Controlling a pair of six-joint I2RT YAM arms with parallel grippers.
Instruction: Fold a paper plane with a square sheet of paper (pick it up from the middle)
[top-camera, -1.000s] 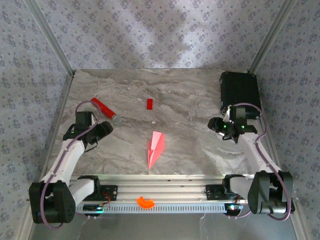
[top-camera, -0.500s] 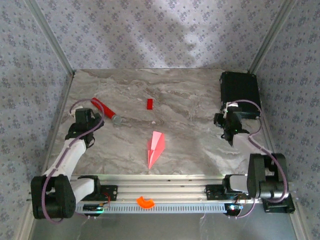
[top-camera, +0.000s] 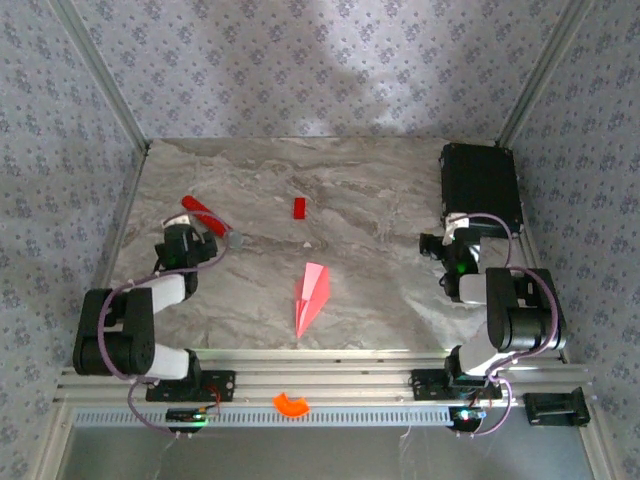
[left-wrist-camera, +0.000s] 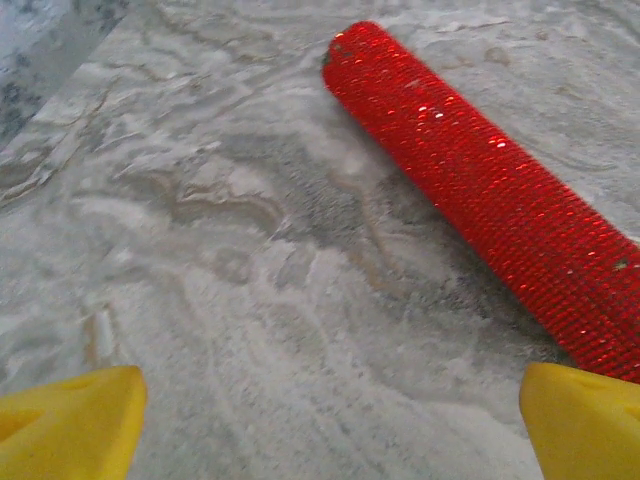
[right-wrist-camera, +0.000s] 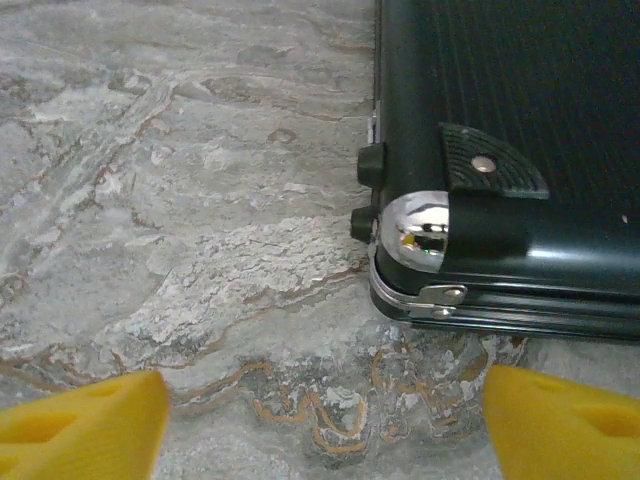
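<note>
top view: the paper plane (top-camera: 311, 297) is lying flat on the table (top-camera: 380, 190), just toward 6 o'clock of the centre. its narrow tip is pointing at about 6 o'clock, and it is well apart from both claws. i am seeing a small red block (top-camera: 299, 207) lying toward 12 o'clock of it and a red stick (top-camera: 205, 214) with a grey tip toward 10 o'clock. the left gripper (top-camera: 190, 243) is moving above the table at 9 o'clock, just beside the stick. the right gripper (top-camera: 450, 247) is sitting at 3 o'clock, near a black case (top-camera: 481, 185).

left wrist view: the left gripper (left-wrist-camera: 330, 420) is spread wide, with bare table showing between its yellow fingertips (left-wrist-camera: 70, 420). the red stick (left-wrist-camera: 480, 190) is running from 12 o'clock toward 4 o'clock. i cannot tell whether it is touching the finger there.

right wrist view: the right gripper (right-wrist-camera: 325, 420) is likewise standing spread, pinching nothing. the black case (right-wrist-camera: 520, 150) is lying at 2 o'clock, its chromed corner facing the claw.
</note>
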